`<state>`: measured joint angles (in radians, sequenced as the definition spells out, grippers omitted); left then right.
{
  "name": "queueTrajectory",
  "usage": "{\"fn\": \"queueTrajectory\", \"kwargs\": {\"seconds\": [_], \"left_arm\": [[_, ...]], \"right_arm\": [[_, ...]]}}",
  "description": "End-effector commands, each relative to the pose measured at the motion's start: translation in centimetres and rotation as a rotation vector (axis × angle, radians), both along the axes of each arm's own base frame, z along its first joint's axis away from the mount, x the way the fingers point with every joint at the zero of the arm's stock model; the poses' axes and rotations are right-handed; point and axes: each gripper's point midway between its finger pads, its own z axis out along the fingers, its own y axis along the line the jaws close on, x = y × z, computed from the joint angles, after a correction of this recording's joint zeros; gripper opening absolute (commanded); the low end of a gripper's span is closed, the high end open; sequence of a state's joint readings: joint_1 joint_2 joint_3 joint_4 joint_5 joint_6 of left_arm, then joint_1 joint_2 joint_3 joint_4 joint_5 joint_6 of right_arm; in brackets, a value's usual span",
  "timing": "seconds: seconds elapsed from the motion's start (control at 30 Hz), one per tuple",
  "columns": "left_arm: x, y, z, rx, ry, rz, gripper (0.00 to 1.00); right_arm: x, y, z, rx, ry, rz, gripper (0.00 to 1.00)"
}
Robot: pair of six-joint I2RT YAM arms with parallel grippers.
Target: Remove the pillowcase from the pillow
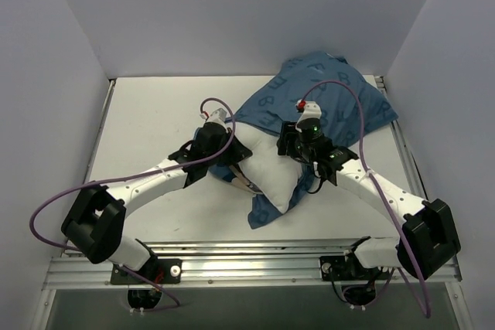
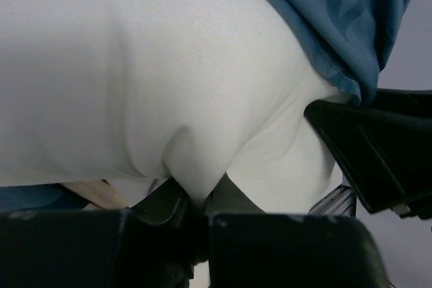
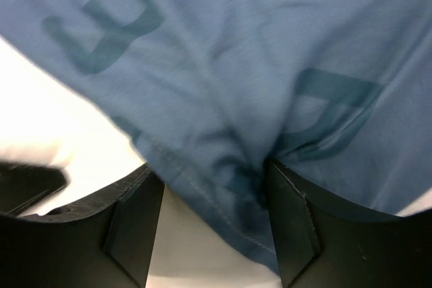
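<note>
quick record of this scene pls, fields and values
pillow: white, partly bared, mid table
pillowcase: blue, lettered, covers the pillow's far end; a bit shows at the near corner
left gripper: shut, pinching a fold of the pillow
right gripper: open, pillowcase hem hanging in the gap
task: not finished

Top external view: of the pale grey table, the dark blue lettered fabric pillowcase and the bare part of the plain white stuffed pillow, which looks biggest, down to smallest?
1. pale grey table, largest.
2. dark blue lettered fabric pillowcase.
3. Bare part of the plain white stuffed pillow, smallest; the rest is hidden in the pillowcase.
</note>
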<state>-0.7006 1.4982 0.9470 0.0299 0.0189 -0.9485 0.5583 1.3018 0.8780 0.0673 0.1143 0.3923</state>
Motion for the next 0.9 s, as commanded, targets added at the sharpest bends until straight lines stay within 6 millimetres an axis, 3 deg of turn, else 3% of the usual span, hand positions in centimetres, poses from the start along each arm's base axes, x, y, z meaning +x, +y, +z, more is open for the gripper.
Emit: {"fn": "queueTrajectory", "kwargs": {"seconds": [0.0, 0.23, 0.3, 0.4, 0.57, 0.6, 0.7, 0.8, 0.87], "left_arm": [[-0.2, 0.4, 5.0, -0.044, -0.100, -0.014, 0.02], [-2.7, 3.5, 6.0, 0.025, -0.087, -0.026, 0.02], [-3.0, 4.7, 6.1, 0.047, -0.080, -0.011, 0.02], [-3.8, 7.0, 6.4, 0.049, -0.061, 0.012, 0.02], [-6.7, 10.0, 8.4, 0.010, -0.038, -0.003, 0.02], [-7.3, 10.2, 8.7, 0.000, -0.035, -0.016, 0.02], [-9.5, 11.4, 10.9, -0.036, -0.046, -0.026, 0.02], [-11.7, 13.1, 13.1, -0.053, -0.087, -0.007, 0.02], [-12.4, 13.8, 14.1, -0.068, -0.125, 0.011, 0.02]], "right_arm": [[1.0, -2.1, 1.4, 0.013, -0.023, -0.062, 0.53], [2.4, -3.9, -0.1, 0.002, -0.007, -0.134, 0.32], [2.8, -4.5, -0.1, 0.005, -0.010, -0.155, 0.18], [3.9, -7.0, -0.3, -0.007, -0.003, -0.246, 0.00], [7.1, -12.0, 0.3, 0.013, -0.007, -0.393, 0.00], [8.2, -12.3, 1.6, 0.019, -0.035, -0.411, 0.00], [10.3, -14.2, 1.5, -0.012, -0.049, -0.475, 0.00], [12.4, -15.0, 1.0, -0.014, -0.042, -0.506, 0.00], [13.5, -13.2, 0.9, 0.025, -0.036, -0.432, 0.00]]}}
